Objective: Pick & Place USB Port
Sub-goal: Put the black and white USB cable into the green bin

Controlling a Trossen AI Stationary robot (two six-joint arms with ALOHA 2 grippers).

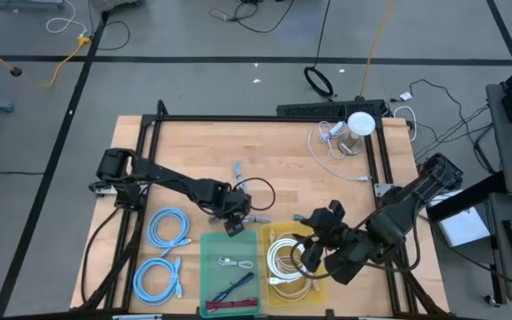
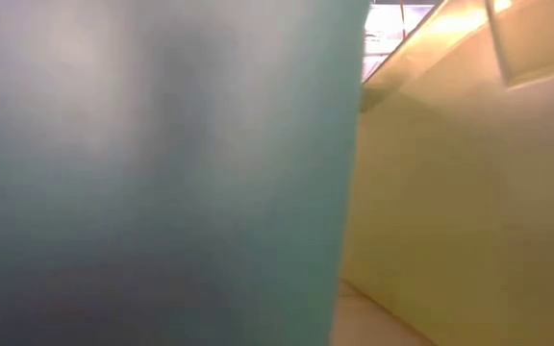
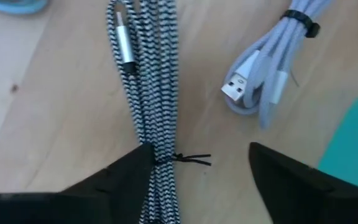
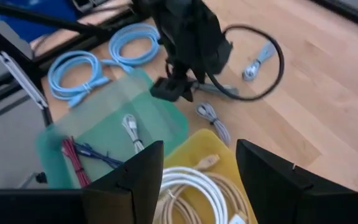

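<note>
High view: wooden table [image 1: 194,147] on a grey floor with cables; green bin [image 1: 231,265] and yellow bin [image 1: 283,233] sit at the table's near edge, 2 blue cable coils [image 1: 167,228] toward its left edge. Left gripper [image 3: 194,168] – fingers apart – hangs over a braided USB cable [image 3: 148,93], a grey USB cable [image 3: 260,87] beside it, both just behind the green bin. Right gripper [image 4: 199,168] – fingers apart, holding nothing – hovers over the yellow bin. Low view shows only bin walls.

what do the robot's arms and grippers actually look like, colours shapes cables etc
Both arms are black and jointed, built of chunky segments. The left arm is slimmer, with a black cable looping beside its wrist. The right arm looks bulkier. The left gripper and right gripper each show two matte black, wedge-shaped fingers without visible markings.
</note>
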